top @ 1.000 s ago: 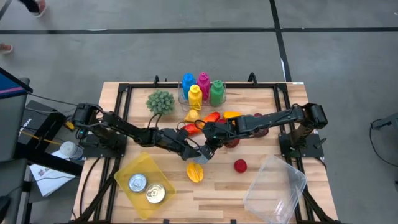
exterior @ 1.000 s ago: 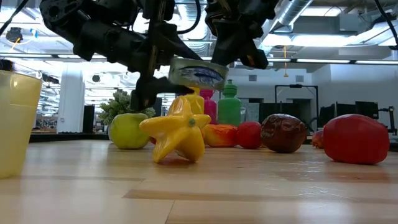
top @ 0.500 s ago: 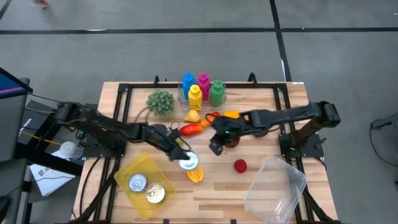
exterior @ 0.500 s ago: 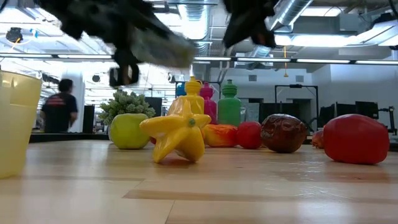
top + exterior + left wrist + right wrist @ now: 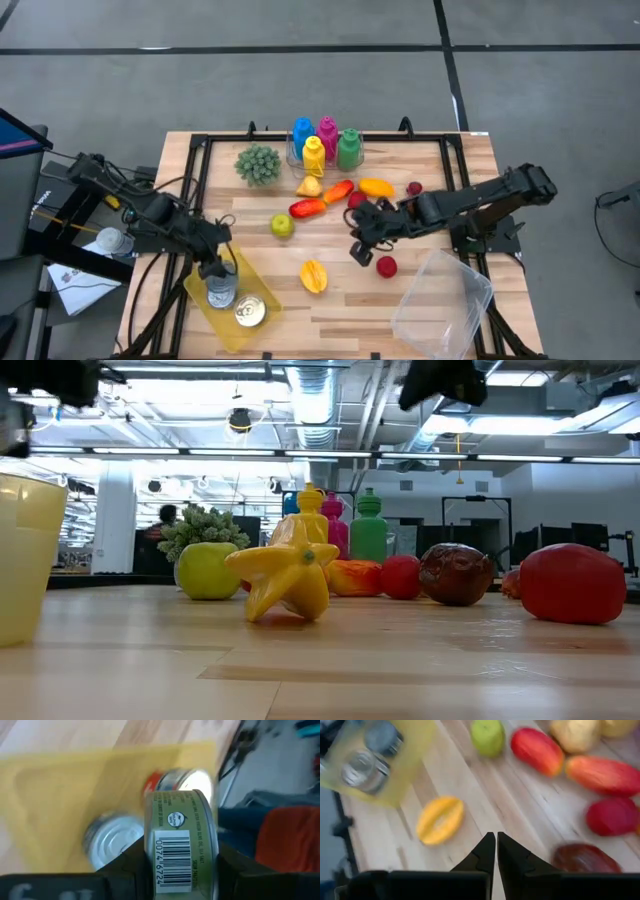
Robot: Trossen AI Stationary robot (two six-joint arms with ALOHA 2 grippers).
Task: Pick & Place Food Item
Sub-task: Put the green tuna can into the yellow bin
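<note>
Our left gripper (image 5: 214, 272) pinches a can (image 5: 181, 846) over the yellow bin (image 5: 232, 263), while our right gripper (image 5: 359, 253), pressed together, hovers well right of the bin.

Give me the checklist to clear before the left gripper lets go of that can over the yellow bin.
1. Can clamped between the left gripper fingers: ok.
2. Can above the yellow bin: ok.
3. Landing spot free: not ok, two cans already lie there.
4. Can's height above the bin floor: not ok, still too high.
5. Right gripper shut and away from the bin, near the red fruit: ok.
</note>
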